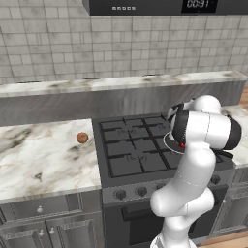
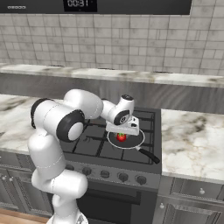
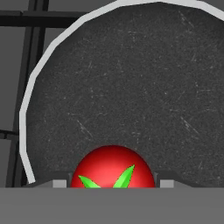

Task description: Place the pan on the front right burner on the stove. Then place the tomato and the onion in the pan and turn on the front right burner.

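The black pan (image 2: 134, 141) sits on the front right burner (image 2: 151, 138) of the stove (image 1: 131, 145), its handle (image 2: 149, 155) pointing toward the front right. My gripper (image 2: 121, 134) hangs just over the pan's dark inside (image 3: 131, 87), shut on the red tomato (image 2: 121, 137). In the hand view the tomato (image 3: 113, 168) shows its green stem between the fingertips (image 3: 61, 183), near the pan's edge. The brown onion (image 1: 82, 137) lies on the marble counter left of the stove. In the left base view my arm hides most of the pan (image 1: 167, 144).
A row of round knobs (image 2: 105, 173) runs along the stove's front. Marble counters (image 1: 43, 155) flank the stove on both sides, with a raised ledge (image 2: 131, 76) and tiled wall behind. A hood with a clock (image 2: 78, 4) hangs overhead.
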